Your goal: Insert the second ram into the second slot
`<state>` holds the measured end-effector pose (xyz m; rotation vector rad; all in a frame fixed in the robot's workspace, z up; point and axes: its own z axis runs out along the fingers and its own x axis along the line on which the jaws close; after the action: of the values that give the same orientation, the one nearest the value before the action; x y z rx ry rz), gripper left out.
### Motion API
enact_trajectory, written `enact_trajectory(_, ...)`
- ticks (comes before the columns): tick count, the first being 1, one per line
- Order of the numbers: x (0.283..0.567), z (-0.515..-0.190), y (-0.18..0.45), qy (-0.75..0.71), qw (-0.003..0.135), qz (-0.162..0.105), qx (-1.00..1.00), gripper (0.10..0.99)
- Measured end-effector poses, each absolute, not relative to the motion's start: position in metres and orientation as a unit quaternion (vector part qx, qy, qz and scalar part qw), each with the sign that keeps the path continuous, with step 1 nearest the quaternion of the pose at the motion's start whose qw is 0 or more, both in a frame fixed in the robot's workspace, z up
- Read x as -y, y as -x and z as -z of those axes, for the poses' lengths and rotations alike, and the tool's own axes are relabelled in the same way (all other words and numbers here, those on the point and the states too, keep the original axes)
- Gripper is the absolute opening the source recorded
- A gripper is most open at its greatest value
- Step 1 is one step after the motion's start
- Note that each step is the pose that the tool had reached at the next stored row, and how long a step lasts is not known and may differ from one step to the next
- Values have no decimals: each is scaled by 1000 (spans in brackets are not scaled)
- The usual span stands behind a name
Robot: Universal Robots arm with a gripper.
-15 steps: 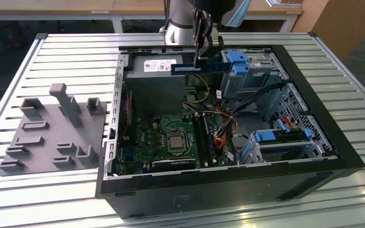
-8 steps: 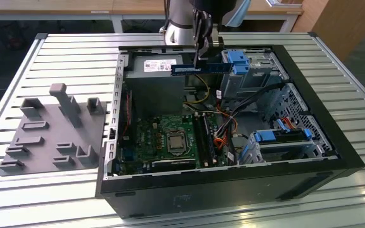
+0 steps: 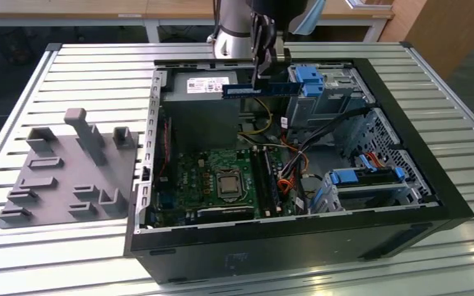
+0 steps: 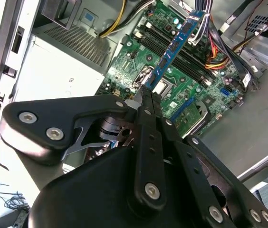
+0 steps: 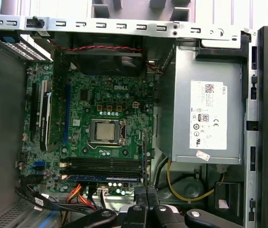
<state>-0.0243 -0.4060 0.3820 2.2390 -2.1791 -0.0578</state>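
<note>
While the gripper (image 3: 261, 69), closed on the second ram (image 3: 258, 90), holds it above the open case (image 3: 447, 191), the thin stick may tilt in the grip and miss the empty slots (image 5: 106, 165)

case (image 3: 434, 203): open on the table (image 3: 97, 61).
fixture (image 3: 56, 185): beside it, on the exterior view's left.
second ram (image 3: 245, 90): in the hand (image 3: 263, 79), over the case (beside the power supply (image 3: 200, 86)).

Robotics lab or workshop: slotted aluminium bench (image 3: 72, 68) carrying an opened desktop PC case (image 3: 261, 259), grey fixture plate (image 3: 64, 176) on the exterior view's left, robot arm base (image 3: 232, 37) at top centre, wooden office desks (image 3: 97, 7) along the top edge.
</note>
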Motion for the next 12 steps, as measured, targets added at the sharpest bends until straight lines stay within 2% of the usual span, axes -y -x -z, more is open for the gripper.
enact_trajectory(12, 410, -382, 24, -716, 8, 18, 697, 114)
